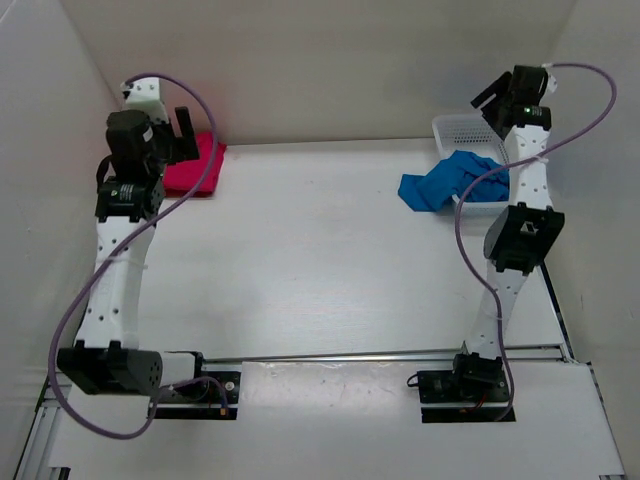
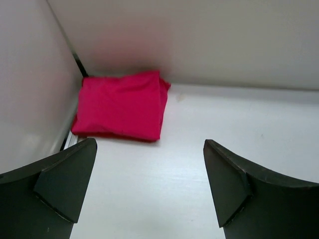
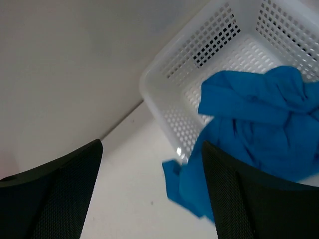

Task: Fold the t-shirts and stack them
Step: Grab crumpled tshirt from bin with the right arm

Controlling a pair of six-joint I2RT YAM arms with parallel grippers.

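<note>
A white worktop (image 1: 320, 260) fills the view, walled on three sides, with two arms rising from its near edge. A white mesh basket (image 3: 219, 35) sits in the far right corner and is the reference for everything else. A blue t-shirt (image 1: 445, 185) lies crumpled, partly inside the basket and partly spilled over its near left rim onto the worktop. Its longer stretch runs sideways, and its loose end points away from the basket toward the worktop's middle, probably so it can be drawn onto open space for folding. Far to the basket's left, in the opposite far corner, a pink t-shirt (image 2: 122, 104) lies flat, folded into a nearly square packet with no clear long axis. It seems parked there as the base of the stack. No dark red shirt can be seen. The right tool (image 3: 152, 149) hangs above the basket's left rim with its jaws apart, gripping nothing. The left tool (image 2: 149, 149) hovers just short of the pink packet, also spread wide and empty.
</note>
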